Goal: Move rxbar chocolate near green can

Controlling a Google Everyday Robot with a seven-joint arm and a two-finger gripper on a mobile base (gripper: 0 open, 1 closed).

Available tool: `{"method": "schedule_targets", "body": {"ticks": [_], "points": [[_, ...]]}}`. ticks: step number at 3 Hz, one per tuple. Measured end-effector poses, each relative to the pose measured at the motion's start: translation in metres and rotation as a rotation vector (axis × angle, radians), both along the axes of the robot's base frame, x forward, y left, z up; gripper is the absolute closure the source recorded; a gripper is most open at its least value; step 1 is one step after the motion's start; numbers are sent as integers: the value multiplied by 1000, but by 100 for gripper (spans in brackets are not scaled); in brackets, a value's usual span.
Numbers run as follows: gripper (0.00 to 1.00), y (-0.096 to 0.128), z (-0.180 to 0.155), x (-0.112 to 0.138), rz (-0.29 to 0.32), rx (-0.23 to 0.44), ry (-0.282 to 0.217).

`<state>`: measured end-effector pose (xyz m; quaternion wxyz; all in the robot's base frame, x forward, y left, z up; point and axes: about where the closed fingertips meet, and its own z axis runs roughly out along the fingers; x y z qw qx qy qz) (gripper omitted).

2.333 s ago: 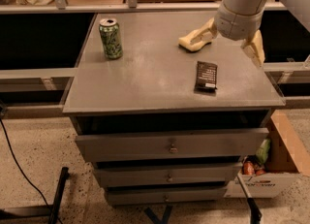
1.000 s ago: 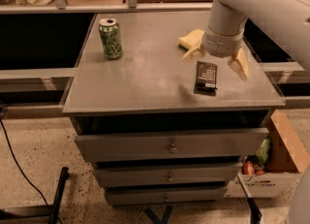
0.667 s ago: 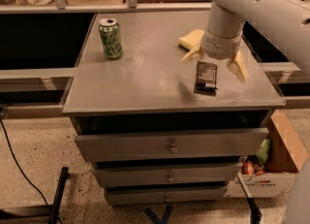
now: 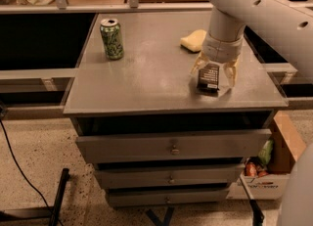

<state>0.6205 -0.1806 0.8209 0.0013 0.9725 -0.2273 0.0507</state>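
**Gripper straddles the chocolate bar on a grey table**

We see the rxbar chocolate (image 4: 209,79), a flat dark wrapped bar, lying on the table top directly between the jaws. The gripper (image 4: 213,78) points straight down over it. Its two pale fingers (image 4: 231,75) are spread apart, one on each side of the bar. The jaws are wide enough to take the bar across its width and have not closed on it (we cannot tell whether a fingertip touches the wrapper).

Just behind the jaws, toward the far edge of the table, lies a pale yellow sponge (image 4: 193,40).

Well away from the jaws, toward the table's far left corner, the green can (image 4: 112,38) stands upright with its silver top showing.

The white arm (image 4: 254,10) rises from the gripper and leaves the picture at upper right.

The grey table (image 4: 146,85) has three drawers (image 4: 171,146) beneath its front edge, the top one pulled out a little. A cardboard box (image 4: 282,144) sits on the floor at lower right.
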Motion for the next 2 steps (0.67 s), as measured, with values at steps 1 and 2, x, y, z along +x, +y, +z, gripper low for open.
{"method": "schedule_targets", "body": {"ticks": [1,2], "points": [[25,0,-5,-1,4,-16,7],[23,2,-7,-4,23,-17,14]]}}
